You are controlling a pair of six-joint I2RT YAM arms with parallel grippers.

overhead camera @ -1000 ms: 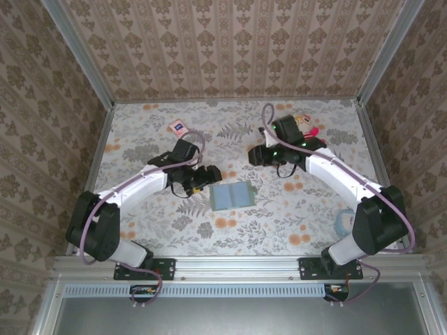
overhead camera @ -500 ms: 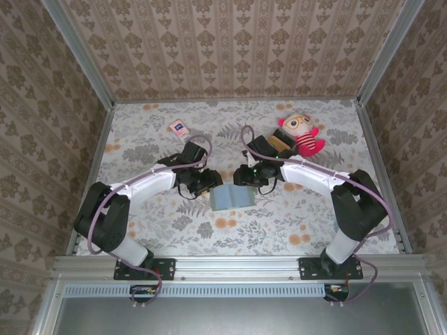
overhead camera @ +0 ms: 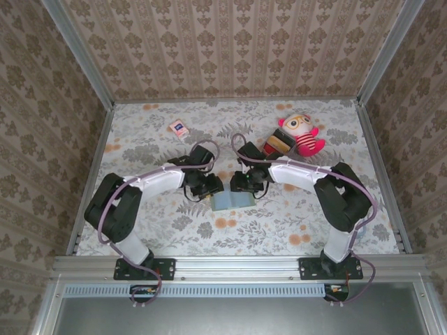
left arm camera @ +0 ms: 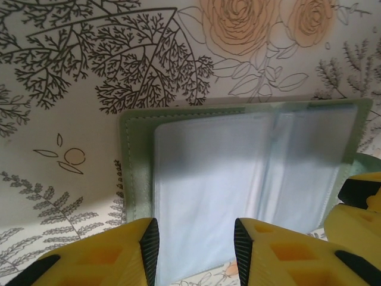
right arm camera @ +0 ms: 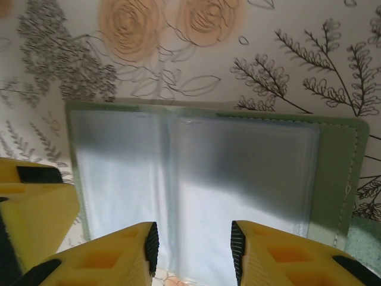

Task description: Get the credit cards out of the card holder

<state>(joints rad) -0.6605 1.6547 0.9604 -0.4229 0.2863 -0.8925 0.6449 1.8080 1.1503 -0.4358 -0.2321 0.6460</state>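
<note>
Top view: card holder [overhead camera: 234,201] lies open and flat mid-table [overhead camera: 293,223], a little to the near side. Both arms fold inward over it. Left end effector [overhead camera: 211,188] is over its left panel, right end effector [overhead camera: 246,184] over its right panel. They look placed one per panel, probably to pin the holder while a card is worked out. A plush doll [overhead camera: 302,134] and stacked blocks [overhead camera: 276,145] are at far right and a small packet [overhead camera: 178,128] at far left, all well apart from the work.

Left wrist: left end effector [left arm camera: 195,249] is partly spread and pinches nothing. Its black pads straddle the left panel of the card holder [left arm camera: 238,161], low over the clear sleeve. The green stitched border shows on the left side. The sleeves are milky, so I can't tell what's inside. One yellow finger [left arm camera: 357,211] of the other arm crowds in at the right edge.

Right wrist: right end effector [right arm camera: 193,253] is also partly spread with an empty gap, and it hangs over the right panel of the card holder [right arm camera: 238,173], just beside the centre fold. A finger [right arm camera: 36,205] of the left arm is at the left edge.

Judgement: this is an early step, since no credit cards lie out on the table. The two end effectors are close together, so there is a collision risk. The soft panels may lift or slide when a card is pulled.
</note>
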